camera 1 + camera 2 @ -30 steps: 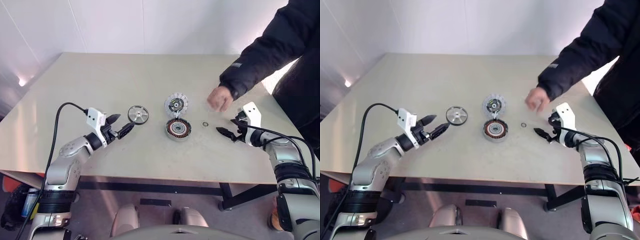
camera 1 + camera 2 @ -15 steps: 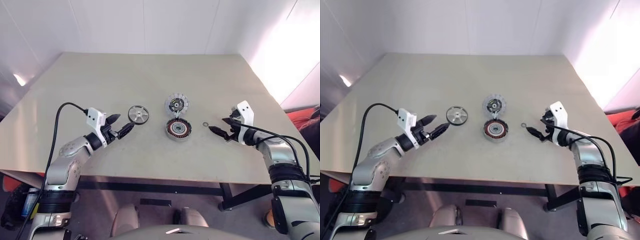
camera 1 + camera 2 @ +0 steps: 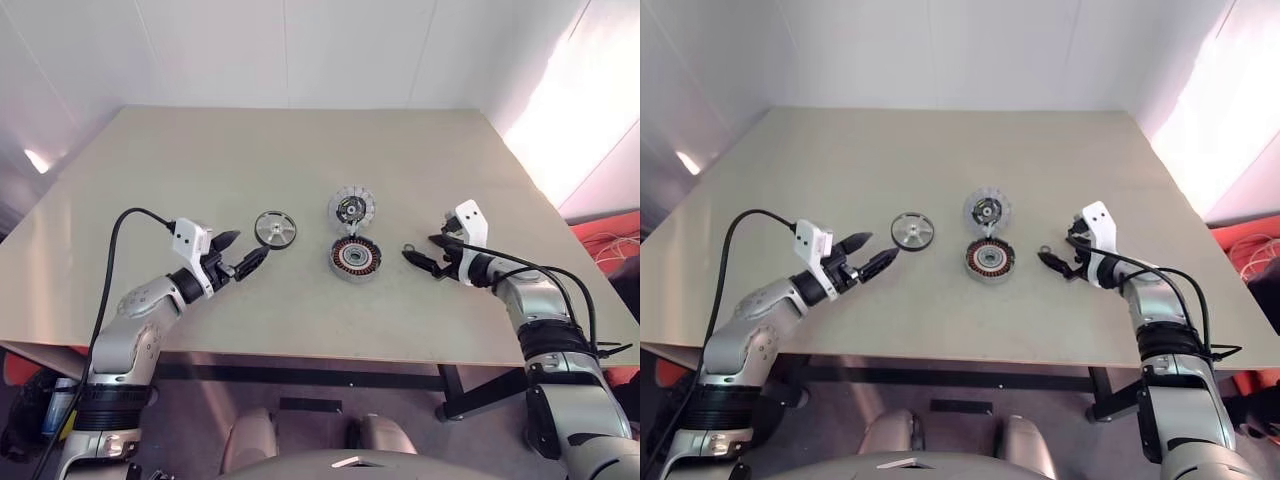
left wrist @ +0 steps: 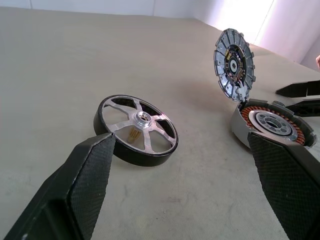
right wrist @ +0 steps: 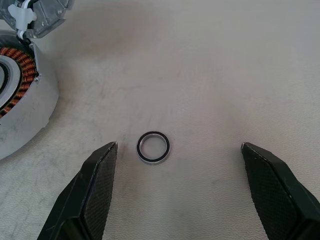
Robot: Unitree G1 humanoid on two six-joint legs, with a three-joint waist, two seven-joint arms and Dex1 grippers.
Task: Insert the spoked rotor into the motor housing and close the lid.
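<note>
1. Left wrist view: the spoked rotor (image 4: pixel 136 131) lies flat on the table (image 4: pixel 60 60), hub up, no legible writing.
2. The lid (image 4: pixel 235 65) stands tilted open, hinged at the far edge of the motor housing (image 4: pixel 272 125), coils upward.
3. The left gripper (image 3: pixel 243 258) gapes wide, empty, near the rotor.
4. The right gripper (image 5: pixel 175 165) is spread wide, empty, with a small ring (image 5: pixel 153 147) between its fingers.
</note>
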